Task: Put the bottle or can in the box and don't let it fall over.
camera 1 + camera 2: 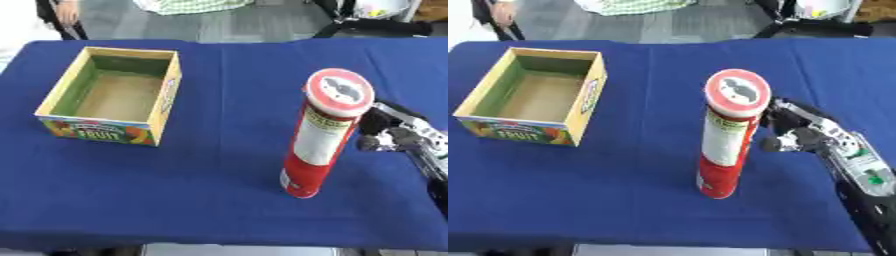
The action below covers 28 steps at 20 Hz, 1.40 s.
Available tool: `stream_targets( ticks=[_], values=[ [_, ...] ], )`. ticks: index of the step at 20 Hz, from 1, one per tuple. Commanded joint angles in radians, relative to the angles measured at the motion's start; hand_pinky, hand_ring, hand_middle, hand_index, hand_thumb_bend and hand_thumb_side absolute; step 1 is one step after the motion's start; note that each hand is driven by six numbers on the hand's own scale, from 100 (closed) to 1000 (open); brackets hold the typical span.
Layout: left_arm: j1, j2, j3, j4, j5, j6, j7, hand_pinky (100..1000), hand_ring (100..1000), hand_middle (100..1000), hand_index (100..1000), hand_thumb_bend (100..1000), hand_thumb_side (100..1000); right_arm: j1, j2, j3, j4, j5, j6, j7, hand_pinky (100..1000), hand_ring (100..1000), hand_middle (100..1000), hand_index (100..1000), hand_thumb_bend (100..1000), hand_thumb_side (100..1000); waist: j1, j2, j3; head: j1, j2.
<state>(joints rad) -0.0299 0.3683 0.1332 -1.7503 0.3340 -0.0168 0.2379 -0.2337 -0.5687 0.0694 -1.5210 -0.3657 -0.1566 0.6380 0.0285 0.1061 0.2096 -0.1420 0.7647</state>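
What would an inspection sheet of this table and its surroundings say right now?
Surface: blue cloth over the table.
Job's things: red can upright on the cloth; open box to its left, nothing seen inside.
Clutter: nothing seen.
Hands: right hand beside the can's upper half, contact unclear; left hand not in view.
Cables: nothing seen.
Surroundings: grey floor beyond the far edge.

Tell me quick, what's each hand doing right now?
Left hand: not in view.
Right hand: beside the red can, fingers hidden behind it; grip cannot be told.
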Motion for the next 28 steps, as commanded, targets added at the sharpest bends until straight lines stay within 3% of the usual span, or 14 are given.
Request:
stream_targets(
  ticks=[1, 28],
  values=[
    [-0.008, 0.016, 0.007, -0.011, 0.003, -0.002, -0.002, 711, 1000, 915, 845, 491, 891, -0.010, -0.024, 0.002, -0.026, 0.000, 0.005, 0.001, 910, 1000, 1000, 924, 855, 450, -0.002, -0.006, 0.001, 0.001, 0.005],
    [-0.010, 0.012, 0.007, -0.011, 0.004, -0.001, -0.003, 712, 1000, 916, 846, 490, 892, -0.041, 0.014, 0.036, -0.044, 0.027, 0.021, -0.004, 904, 1000, 1000, 911, 888, 445, -0.004, 0.000, 0.008, -0.001, 0.005]
  ],
)
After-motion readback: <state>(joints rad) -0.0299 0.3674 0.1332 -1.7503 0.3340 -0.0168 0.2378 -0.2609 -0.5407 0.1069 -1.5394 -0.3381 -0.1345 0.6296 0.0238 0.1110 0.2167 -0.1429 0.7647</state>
